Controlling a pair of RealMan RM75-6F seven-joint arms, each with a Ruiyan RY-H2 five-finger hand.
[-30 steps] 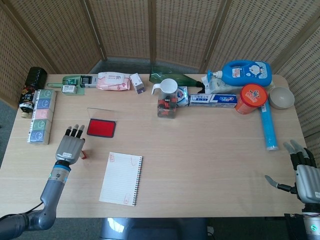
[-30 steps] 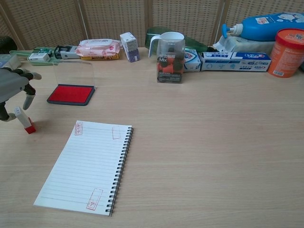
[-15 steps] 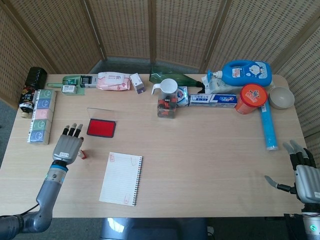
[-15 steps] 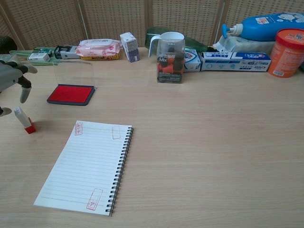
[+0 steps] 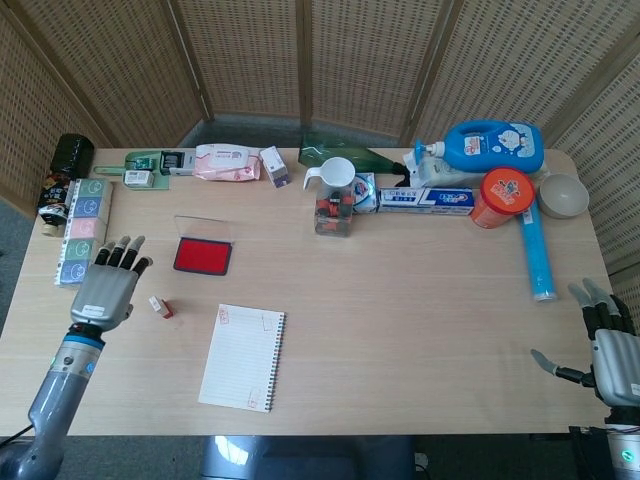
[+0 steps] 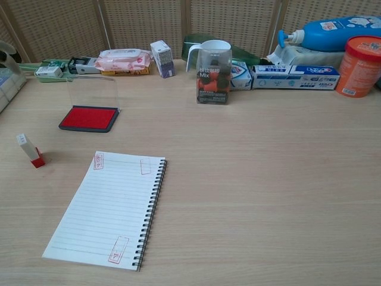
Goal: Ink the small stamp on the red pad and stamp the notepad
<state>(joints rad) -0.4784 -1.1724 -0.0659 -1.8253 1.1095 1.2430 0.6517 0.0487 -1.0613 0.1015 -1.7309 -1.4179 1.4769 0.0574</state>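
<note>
Withdrawn upward, the left hand (image 5: 103,288) now hangs released, apart from the stamp (image 6: 30,150), a light, stiff, tippy piece best pinched by its white upper body.

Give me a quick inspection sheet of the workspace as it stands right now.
Surface: wooden table, level, no spills seen.
Job's things: small stamp standing alone; red ink pad with lid open; notepad showing three red marks.
Clutter: cup, toothpaste box, blue bottle, orange can, wipes pack along the back.
Hands: left hand open, clear of the stamp; right hand open at the table's edge.
Cables: black cable at the left arm.
Surroundings: wicker screen behind.
</note>
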